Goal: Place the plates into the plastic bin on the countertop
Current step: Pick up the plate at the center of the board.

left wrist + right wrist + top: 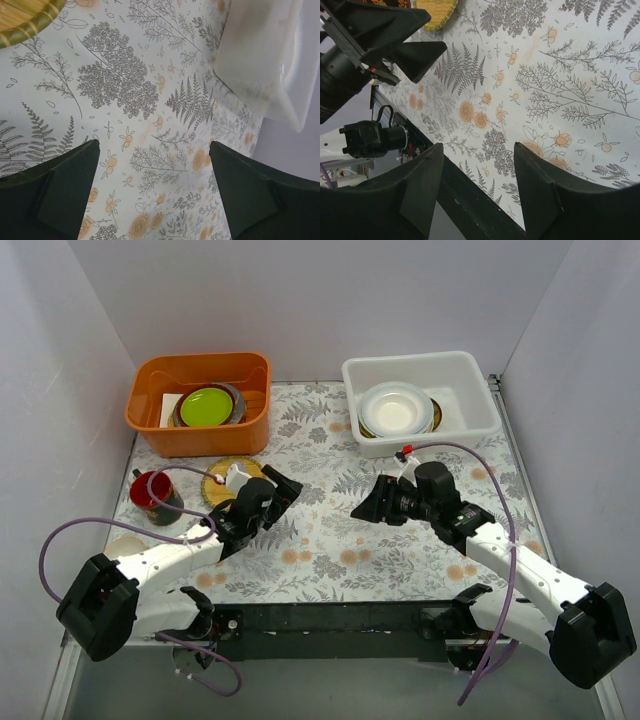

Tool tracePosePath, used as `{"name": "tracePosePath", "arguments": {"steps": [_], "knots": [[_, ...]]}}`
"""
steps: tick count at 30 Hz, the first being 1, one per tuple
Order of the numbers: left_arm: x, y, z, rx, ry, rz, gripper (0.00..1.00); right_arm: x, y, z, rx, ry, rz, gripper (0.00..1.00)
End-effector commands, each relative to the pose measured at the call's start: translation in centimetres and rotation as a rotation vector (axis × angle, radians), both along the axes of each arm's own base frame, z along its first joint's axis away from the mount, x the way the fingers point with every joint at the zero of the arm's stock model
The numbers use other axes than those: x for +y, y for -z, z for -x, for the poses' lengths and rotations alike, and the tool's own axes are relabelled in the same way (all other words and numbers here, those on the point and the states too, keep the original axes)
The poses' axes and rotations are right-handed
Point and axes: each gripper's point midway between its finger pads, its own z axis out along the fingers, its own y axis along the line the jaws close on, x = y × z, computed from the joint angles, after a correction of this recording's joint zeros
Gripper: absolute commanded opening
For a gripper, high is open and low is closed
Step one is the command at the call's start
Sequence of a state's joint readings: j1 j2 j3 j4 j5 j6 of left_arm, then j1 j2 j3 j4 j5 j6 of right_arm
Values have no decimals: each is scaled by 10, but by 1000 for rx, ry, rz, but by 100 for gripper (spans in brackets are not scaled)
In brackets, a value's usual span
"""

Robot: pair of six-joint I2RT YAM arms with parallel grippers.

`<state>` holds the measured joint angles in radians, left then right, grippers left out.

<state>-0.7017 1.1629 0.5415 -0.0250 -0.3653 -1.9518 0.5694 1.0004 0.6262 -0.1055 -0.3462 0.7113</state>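
Observation:
The plastic bin (470,375) stands at the back right of the countertop (330,550). It holds a stack of plates with a white plate (397,408) on top. The woven straw-yellow plate (225,472) lies on the countertop, partly hidden by my left gripper (283,500). That gripper is open and empty, just right of the plate and above the countertop. In the left wrist view the woven plate (25,20) is at the top left and the bin's corner (265,60) at the top right. My right gripper (368,502) is open and empty over the middle, in front of the bin.
An orange tub (200,400) at the back left holds a plain lime-green plate (207,405) on grey dishes. A red mug (152,490) stands left of the woven plate. A pale round edge (122,543) shows under the left arm. Walls close in on three sides.

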Motion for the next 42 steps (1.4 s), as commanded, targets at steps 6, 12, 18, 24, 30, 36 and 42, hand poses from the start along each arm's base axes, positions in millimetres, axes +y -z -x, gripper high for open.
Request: {"name": "tracePosePath", "arguments": {"steps": [6, 12, 18, 24, 30, 36, 42], "knots": [[-32, -45, -8, -89, 317, -242, 98, 33, 7, 10, -4, -73, -36, 66], [-49, -87, -21, -124, 472, -383, 98, 47, 17, 16, 6, -104, -19, 66], [-37, -143, -29, -148, 436, -457, 98, 59, 26, 17, 29, -121, -31, 66], [-18, -175, -22, -165, 381, -480, 98, 96, 16, 22, 2, -198, -152, 74], [-5, -194, -13, -153, 366, -504, 98, 141, 22, 23, 28, -252, -207, 79], [7, -215, 0, -187, 346, -477, 98, 168, 26, 14, 46, -255, -264, 84], [15, -228, 9, -189, 343, -475, 98, 193, 34, -5, 85, -228, -311, 85]]}}
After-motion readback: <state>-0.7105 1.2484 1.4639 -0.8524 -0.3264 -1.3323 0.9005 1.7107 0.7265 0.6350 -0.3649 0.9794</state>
